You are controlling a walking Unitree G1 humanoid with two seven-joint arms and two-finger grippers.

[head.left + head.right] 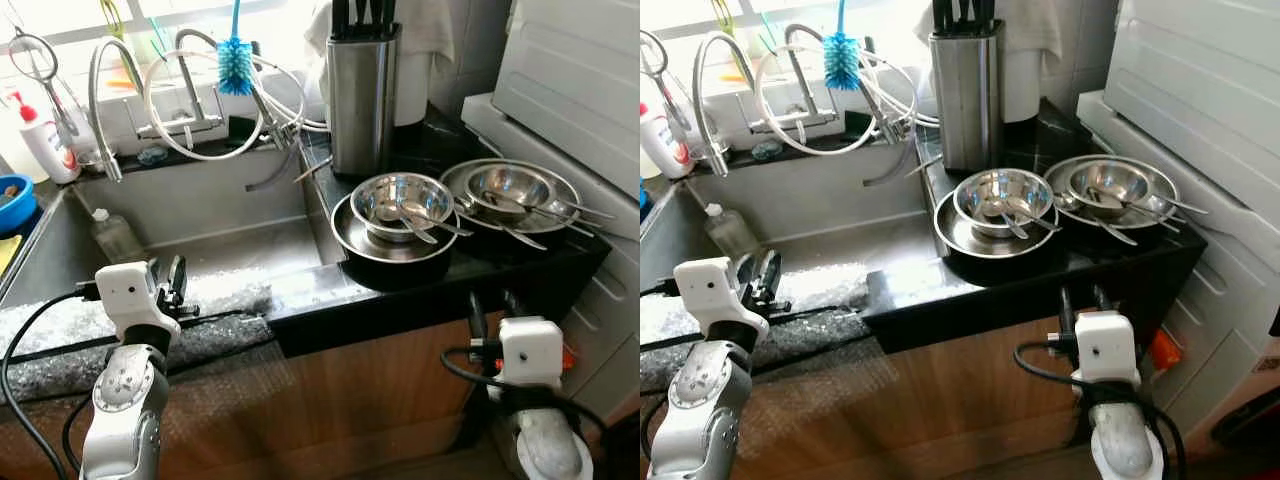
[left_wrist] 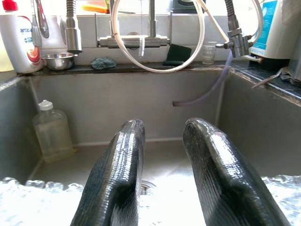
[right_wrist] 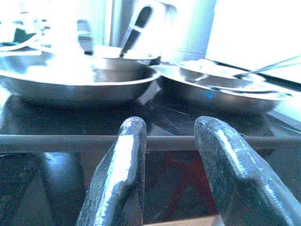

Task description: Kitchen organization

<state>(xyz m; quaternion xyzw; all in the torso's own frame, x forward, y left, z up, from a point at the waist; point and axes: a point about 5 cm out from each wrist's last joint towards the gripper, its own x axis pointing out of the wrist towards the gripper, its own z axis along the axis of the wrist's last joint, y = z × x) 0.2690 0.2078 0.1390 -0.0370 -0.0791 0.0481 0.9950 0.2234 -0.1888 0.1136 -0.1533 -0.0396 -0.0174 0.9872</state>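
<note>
- Right gripper [image 1: 1081, 297] hangs just below the near edge of the black counter [image 1: 1040, 275], its two black fingers parted with nothing between them; the right wrist view looks level across that edge at the steel ware.
- Left gripper [image 1: 172, 283] sits at the near rim of the sink [image 1: 200, 215], over a strip of crinkled foil-like sheeting [image 1: 120, 320] — fingers apart, empty too.
- On the counter stand two stacks: a near-left steel bowl [image 1: 398, 200] holding spoons, set in a wider steel dish [image 1: 345, 235], and to its right a second bowl [image 1: 512, 187] in its own dish, with more cutlery lying across it.
- Just behind them stands a steel knife block [image 1: 362, 95].
- Judged step: the right arm is about to reach up for the steel ware. It would do well to rise clear of the counter edge first, then come in over a bowl rim; the loose spoons may slide or clatter if a bowl tips, so a level lift is wise.
- Hard to tell: how many spoons lie in each bowl, and whether the dishes are single or nested — glare washes out the right wrist view.
- A clear bottle [image 1: 113, 237] stands in the sink's far-left corner; its contents are unclear.
</note>
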